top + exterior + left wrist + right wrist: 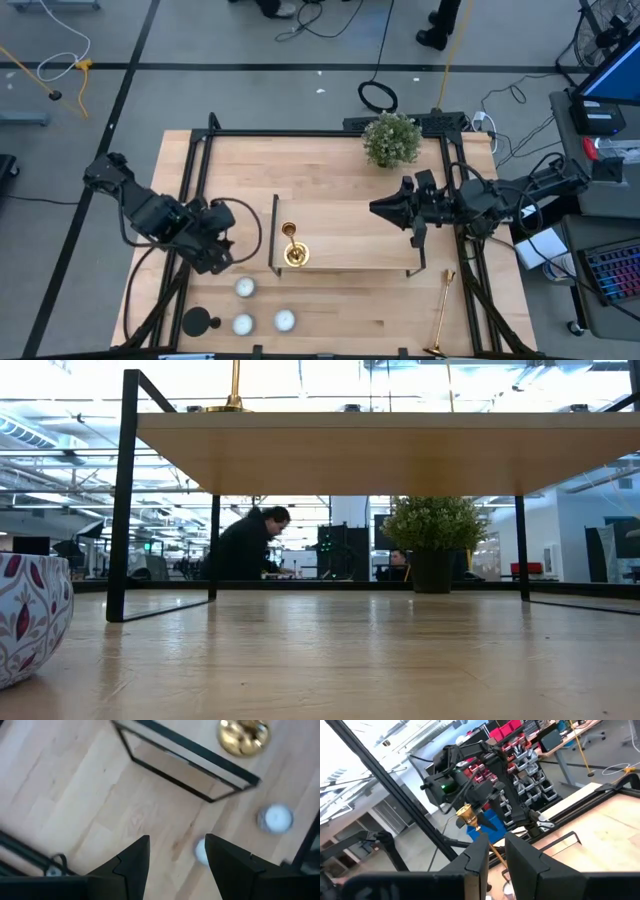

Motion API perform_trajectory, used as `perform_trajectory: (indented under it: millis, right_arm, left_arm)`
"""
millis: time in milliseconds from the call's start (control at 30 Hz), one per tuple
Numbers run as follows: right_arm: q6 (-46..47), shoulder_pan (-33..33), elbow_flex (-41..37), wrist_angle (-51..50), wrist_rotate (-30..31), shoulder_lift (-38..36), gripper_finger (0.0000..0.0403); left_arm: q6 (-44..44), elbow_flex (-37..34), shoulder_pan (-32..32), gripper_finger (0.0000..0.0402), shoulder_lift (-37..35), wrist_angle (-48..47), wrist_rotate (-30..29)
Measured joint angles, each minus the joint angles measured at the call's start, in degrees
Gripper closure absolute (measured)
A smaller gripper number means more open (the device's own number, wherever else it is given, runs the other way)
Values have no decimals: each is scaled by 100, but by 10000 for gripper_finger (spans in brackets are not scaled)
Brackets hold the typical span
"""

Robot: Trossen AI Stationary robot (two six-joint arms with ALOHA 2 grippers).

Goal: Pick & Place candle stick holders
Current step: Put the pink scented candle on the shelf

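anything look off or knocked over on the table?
One gold candlestick lies flat on the table by the right front corner, beside the stand. The other gold candlestick stands upright on the stand's left end. Nothing else looks askew.

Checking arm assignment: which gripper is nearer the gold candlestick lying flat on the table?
Right. The right gripper hovers over the stand, up-table from the lying gold candlestick at the table's right front. The left gripper is far across, beside the stand's left end.

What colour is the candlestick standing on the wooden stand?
Shiny gold. The candlestick on the stand shows best in the high view.
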Motion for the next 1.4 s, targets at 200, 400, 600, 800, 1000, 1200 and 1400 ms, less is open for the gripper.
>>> perform_trajectory:
  millis: [200, 400, 600, 800, 1000, 1200, 1400]
  right_arm:
    - [87, 1, 0, -4, -3, 0, 342]
    - [-4, 1, 0, -49, -6, 0, 342]
    - [-138, -1, 0, -45, 24, 33, 342]
    - [-145, -1, 0, -46, 169, 159, 342]
    - [-22, -81, 0, -31, 176, 301, 342]
    - [22, -130, 0, 84, 176, 376, 342]
    - [30, -130, 0, 86, 176, 376, 342]
  left_arm:
    - [564, -213, -507, 204, 0, 11, -146]
    - [171, -1123, -886, 204, 2, 568, -246]
    - [-429, -2119, -857, 204, 4, 1592, 199]
    - [-1071, -2696, -514, 204, 4, 2051, 945]
    - [-1718, -2879, -185, 204, -4, 2579, 1218]
    - [-951, -2887, -120, 204, -4, 3023, 1174]
    - [-12, -2887, -548, 204, -4, 2968, 649]
